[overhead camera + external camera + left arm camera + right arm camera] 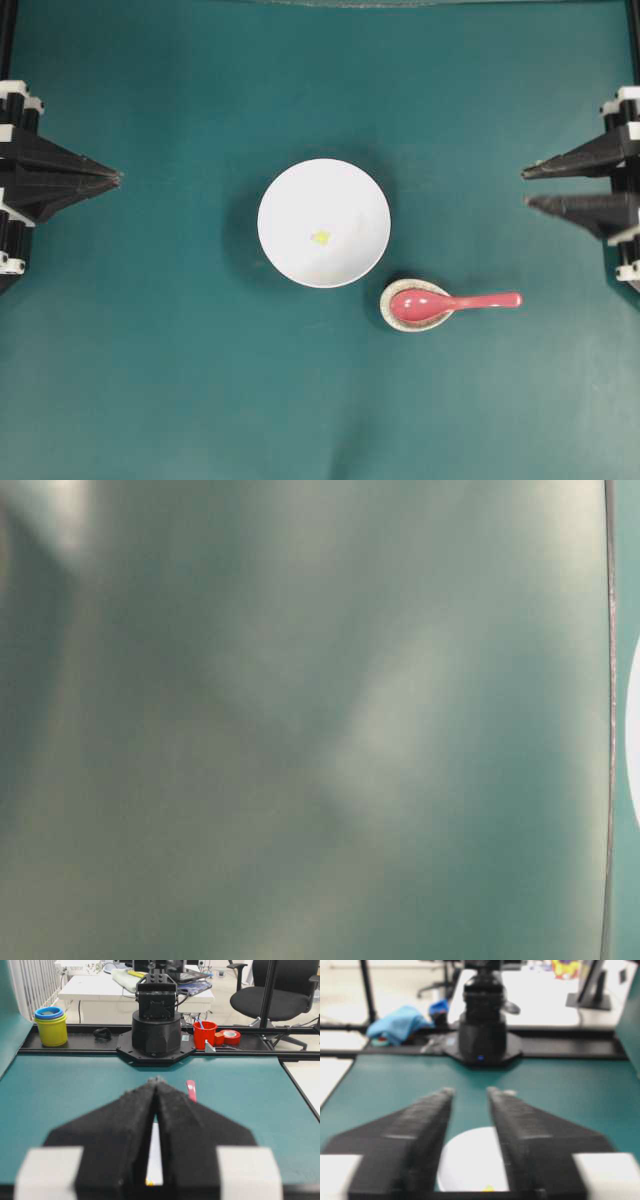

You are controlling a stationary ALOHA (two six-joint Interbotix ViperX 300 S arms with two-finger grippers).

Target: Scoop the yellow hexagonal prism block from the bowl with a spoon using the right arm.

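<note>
The right gripper [526,186] waits with jaws apart, holding nothing; the left gripper [117,178] is closed. A careless pinch on the spoon [450,303] could tip it off its rest [388,312], right of the bowl [290,200].

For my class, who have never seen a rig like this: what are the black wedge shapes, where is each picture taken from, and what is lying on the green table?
The wedges are two robot arms' grippers. Seen from overhead, the left gripper is shut and the right gripper is open; neither holds anything. On the table stands a white bowl with a tiny yellow block inside. Beside it, a pink-red spoon lies with its scoop on a speckled spoon rest. Two pictures come from cameras on the wrists, looking along the fingers. The table-level picture is too blurred to read.
</note>
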